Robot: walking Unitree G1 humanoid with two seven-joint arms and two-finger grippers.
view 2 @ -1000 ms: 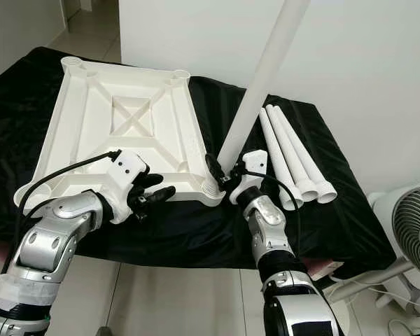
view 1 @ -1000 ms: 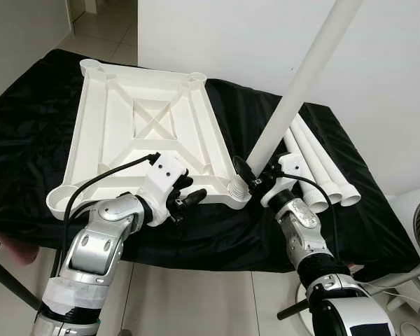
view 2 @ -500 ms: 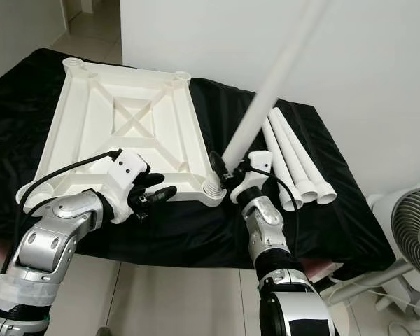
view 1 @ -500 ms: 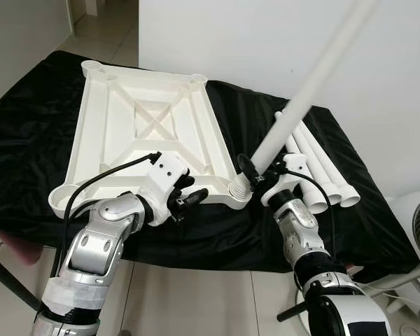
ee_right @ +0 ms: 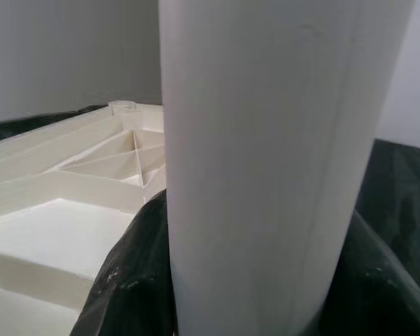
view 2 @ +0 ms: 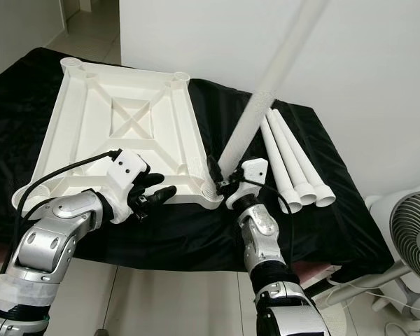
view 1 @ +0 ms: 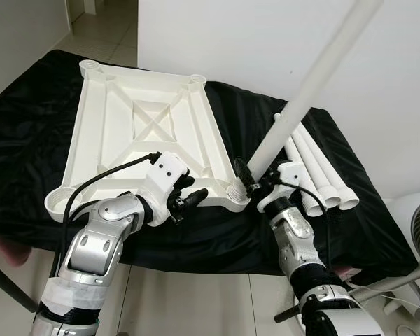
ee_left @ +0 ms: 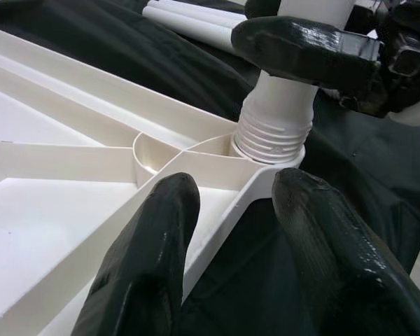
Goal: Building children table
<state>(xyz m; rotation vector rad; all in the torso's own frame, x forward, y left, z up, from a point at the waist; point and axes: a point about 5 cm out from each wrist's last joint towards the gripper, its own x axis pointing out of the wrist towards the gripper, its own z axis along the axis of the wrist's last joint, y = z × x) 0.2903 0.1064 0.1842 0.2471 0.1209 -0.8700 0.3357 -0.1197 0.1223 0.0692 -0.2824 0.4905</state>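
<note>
The white tabletop [view 1: 143, 133] lies upside down on the black-covered table [view 1: 28, 126]. My right gripper [view 1: 255, 183] is shut on a long white leg [view 1: 315, 77], low on its shaft. The leg leans up and to the right. Its threaded end [ee_left: 273, 129] sits in the tabletop's near right corner socket [view 1: 236, 190]. My left gripper [view 1: 189, 192] is at the tabletop's near edge, just left of that corner. It is open, with the rim [ee_left: 227, 210] passing between its fingers [ee_left: 161, 231].
Three spare white legs [view 1: 315, 164] lie side by side on the cloth right of the tabletop. A fan [view 2: 413, 238] stands on the floor at the right. A white wall rises behind the table. Tiled floor lies in front.
The held leg has leaned further to the right. Its threaded end stays at the corner socket. The left gripper has not moved.
</note>
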